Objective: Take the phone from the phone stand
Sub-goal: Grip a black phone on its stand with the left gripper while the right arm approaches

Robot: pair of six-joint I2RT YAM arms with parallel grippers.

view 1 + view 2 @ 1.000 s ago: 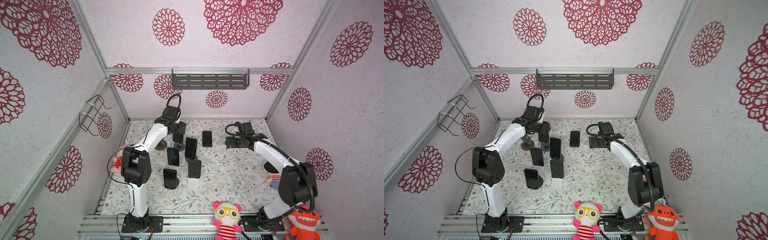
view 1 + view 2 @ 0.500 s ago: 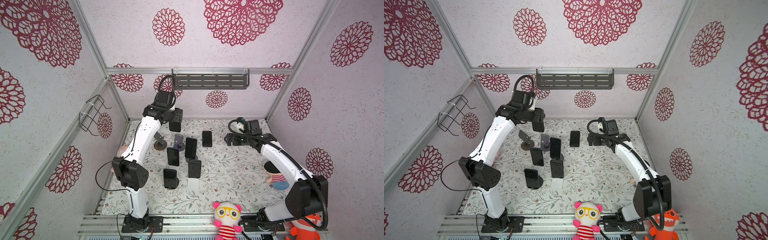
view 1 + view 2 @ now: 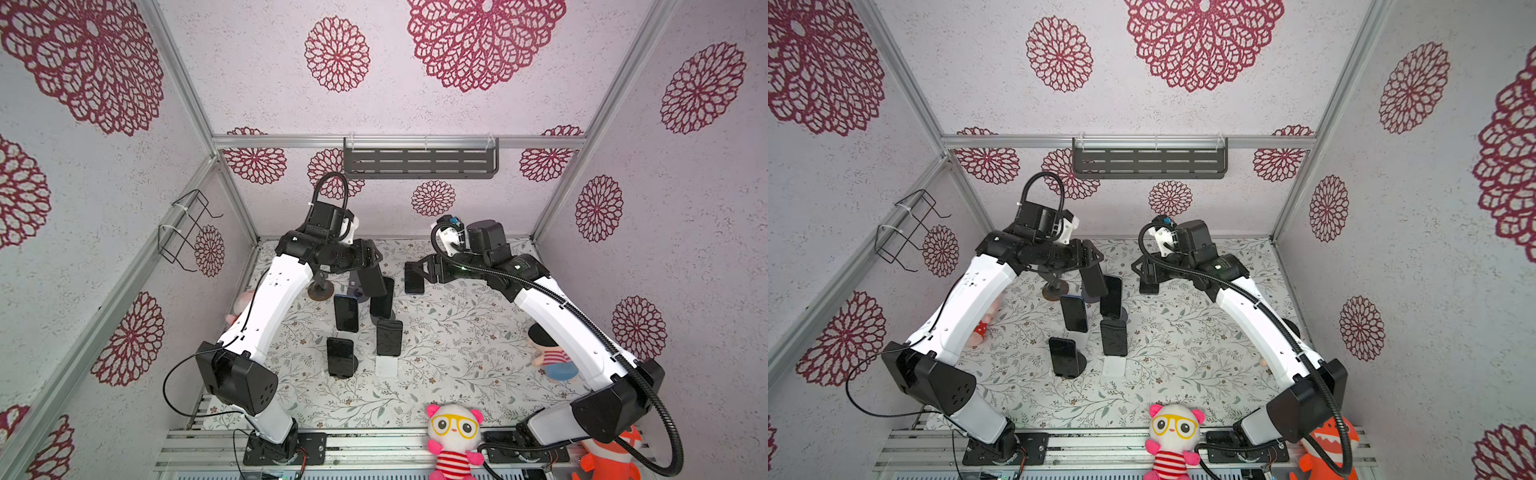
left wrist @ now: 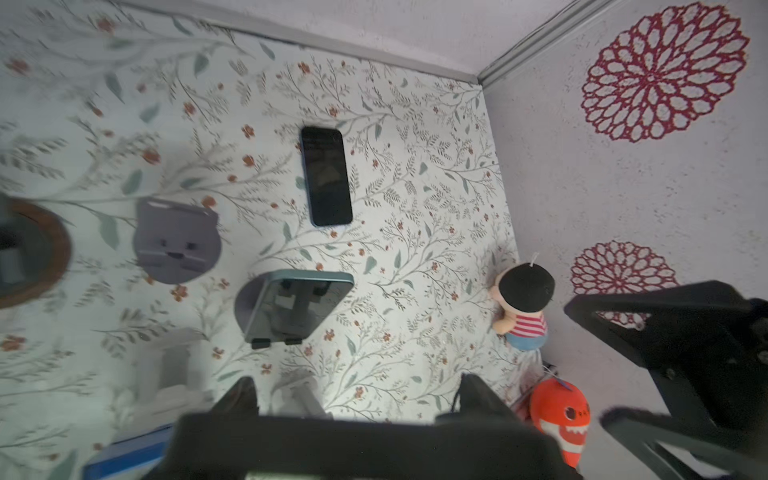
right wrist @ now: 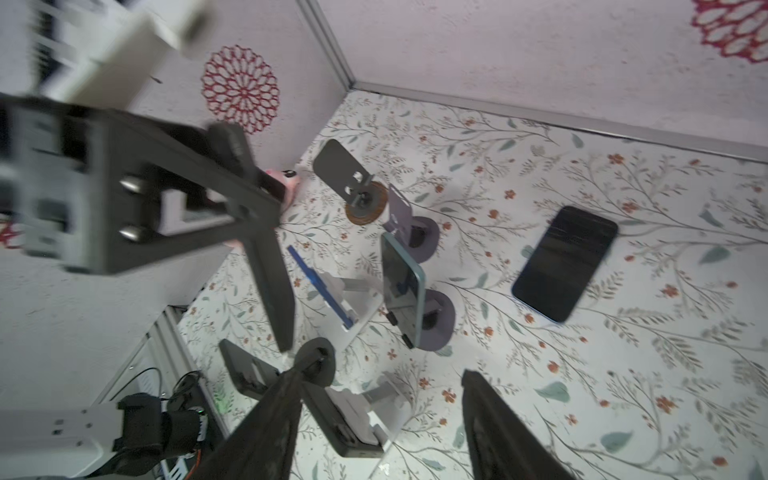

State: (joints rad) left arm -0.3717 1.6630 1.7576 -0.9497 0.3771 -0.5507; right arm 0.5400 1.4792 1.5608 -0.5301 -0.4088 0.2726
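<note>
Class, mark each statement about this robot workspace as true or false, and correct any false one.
1. The left tool holds a dark phone raised above the stands. True.
2. The right tool is gripping a phone. False: its fingers stand apart with nothing between them.
3. One phone lies flat on the floral surface, on no stand. True.
4. The cat-faced stand has a phone resting on it. False: that stand is bare.
</note>
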